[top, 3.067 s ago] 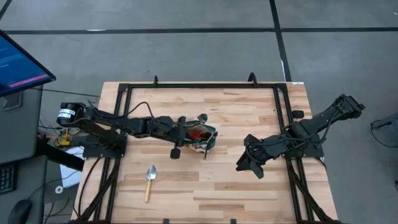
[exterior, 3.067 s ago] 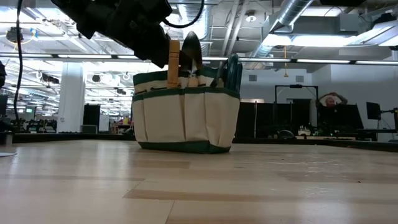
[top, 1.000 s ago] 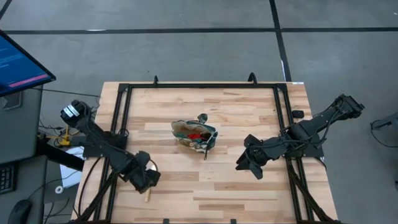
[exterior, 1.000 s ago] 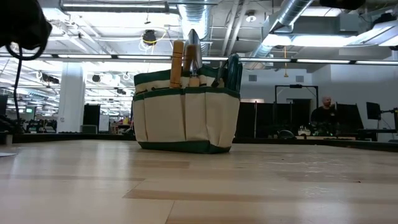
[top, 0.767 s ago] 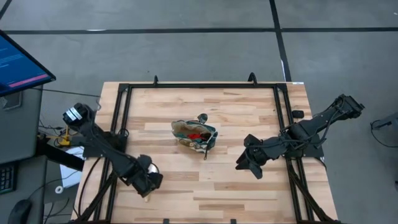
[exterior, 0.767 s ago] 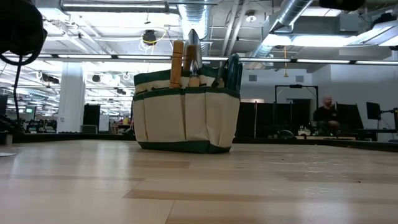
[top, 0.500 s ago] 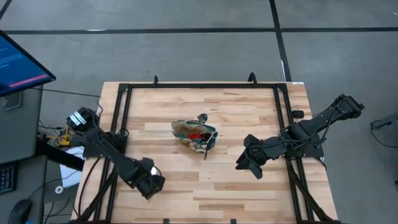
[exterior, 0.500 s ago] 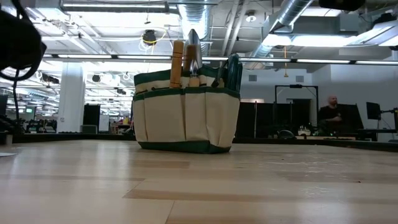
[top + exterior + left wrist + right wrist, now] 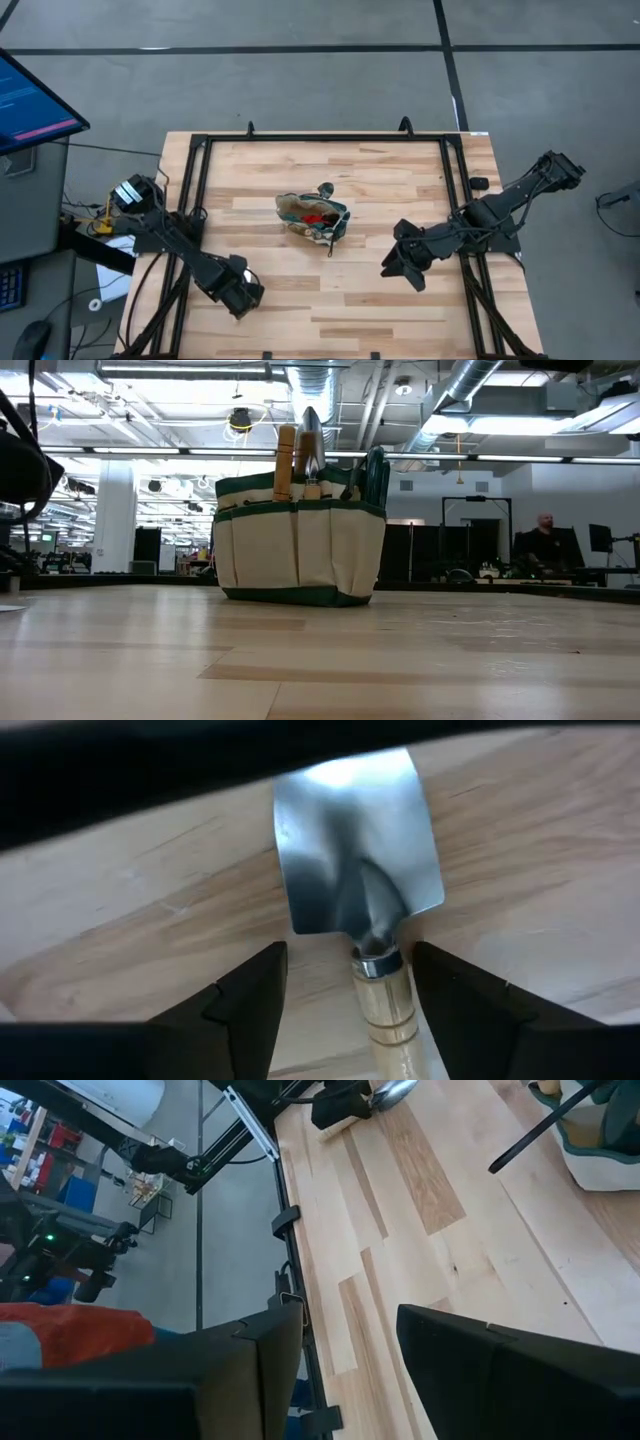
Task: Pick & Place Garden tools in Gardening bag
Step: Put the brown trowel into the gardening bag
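Observation:
A trowel lies flat on the table near its left front, with a silver blade [image 9: 355,840] and a light wooden handle [image 9: 385,1010]. My left gripper [image 9: 350,1000] points down over it, open. Its fingers stand on either side of the handle's blade end without touching it. In the high view this gripper [image 9: 238,292] hides the trowel. The beige-and-green gardening bag [image 9: 313,218] stands at the table's middle. A wooden handle [image 9: 285,460] and a blade [image 9: 310,435] stick up out of it, and something red [image 9: 318,213] lies inside. My right gripper [image 9: 405,262] waits open to the bag's right, above the table.
The black frame rails [image 9: 196,200] run along the table's left, far and right sides. A monitor [image 9: 30,100] stands off the table's left. Bare wood [image 9: 330,300] lies between the trowel and my right arm. A person [image 9: 545,540] is far back in the room.
My left gripper has sunk toward the trowel on the table, drifting slightly toward the near edge. Its fingers have stayed apart. The right arm has kept still.

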Available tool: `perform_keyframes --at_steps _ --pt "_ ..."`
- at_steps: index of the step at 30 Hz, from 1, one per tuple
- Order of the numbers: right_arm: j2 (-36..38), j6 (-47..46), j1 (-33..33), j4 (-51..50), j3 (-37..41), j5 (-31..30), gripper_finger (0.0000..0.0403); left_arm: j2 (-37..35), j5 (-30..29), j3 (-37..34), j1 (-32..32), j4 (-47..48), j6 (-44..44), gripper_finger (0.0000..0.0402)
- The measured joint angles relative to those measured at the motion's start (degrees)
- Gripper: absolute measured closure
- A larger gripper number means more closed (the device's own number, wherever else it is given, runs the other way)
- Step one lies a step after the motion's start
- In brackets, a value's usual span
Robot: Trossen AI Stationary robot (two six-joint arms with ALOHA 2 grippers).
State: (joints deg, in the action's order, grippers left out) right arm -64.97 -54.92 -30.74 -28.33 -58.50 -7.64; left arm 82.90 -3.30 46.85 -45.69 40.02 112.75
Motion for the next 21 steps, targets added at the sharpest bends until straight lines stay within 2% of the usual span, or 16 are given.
perform_keyframes --at_steps 4,13,18,21 --pt "0.0 0.0 0.0 0.0 0.0 -0.2 0.0244 0.0 1.1 -1.4 0.5 -0.5 -1.3 0.0203" --pt "0.0 0.0 0.0 0.0 0.0 -0.3 0.0244 0.1 1.5 -1.7 0.4 -0.4 -6.0 0.0336" --pt "0.0 0.0 0.0 0.0 0.0 -0.4 0.0244 -0.8 -1.0 -1.7 0.3 -0.5 -6.4 0.0340" --pt "0.0 0.0 0.0 -0.1 0.0 -0.4 0.0244 -3.5 -8.3 -1.8 0.2 -1.2 -6.6 0.0340"
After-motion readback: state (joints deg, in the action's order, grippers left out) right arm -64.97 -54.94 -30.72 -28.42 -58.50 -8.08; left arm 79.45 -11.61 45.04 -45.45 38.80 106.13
